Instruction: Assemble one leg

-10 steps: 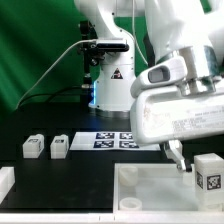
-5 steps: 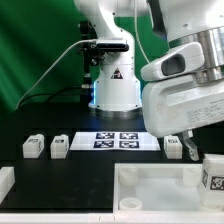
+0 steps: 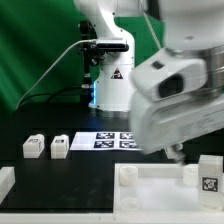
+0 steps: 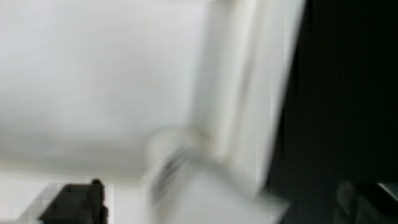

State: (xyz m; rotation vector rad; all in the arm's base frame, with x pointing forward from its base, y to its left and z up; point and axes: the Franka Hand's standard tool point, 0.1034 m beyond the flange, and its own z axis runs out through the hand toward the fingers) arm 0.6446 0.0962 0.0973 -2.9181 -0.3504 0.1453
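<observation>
Four small white plastic block-shaped posts, the legs, can be counted in the exterior view, one partly hidden behind the gripper. Two legs lie side by side on the black table (image 3: pixel 20 120) toward the exterior view's left: the outer leg (image 3: pixel 33 147) and the inner leg (image 3: pixel 60 146), near each other but not touching. The third leg (image 3: pixel 209 172) stands upright at the exterior view's right edge. One black-and-white square tag faces the camera, and the leg is at the near right corner of the one large flat white square panel (image 3: pixel 155 190). Whether it sits in a socket there cannot be told. Two raised corner sockets show on the panel's far rim, one socket (image 3: pixel 128 172) toward the left and another just beside the third leg.

One thin flat white marker board (image 3: pixel 115 138) lies between the inner leg and the arm. Four tags show on it, and its right end is hidden. One more white piece (image 3: pixel 5 182) is cut off at the lower left edge, and what it is cannot be told.

The one white robot arm (image 3: pixel 175 95), blurred, fills the right half of the exterior view. Its two-finger gripper (image 4: pixel 221 200) hangs over the panel, close to the upright leg. In the blurred wrist view the two dark fingertips (image 4: pixel 71 202) stand wide apart, released, with only the panel's white surface, raised rim and a round socket, and the black table, between them.
</observation>
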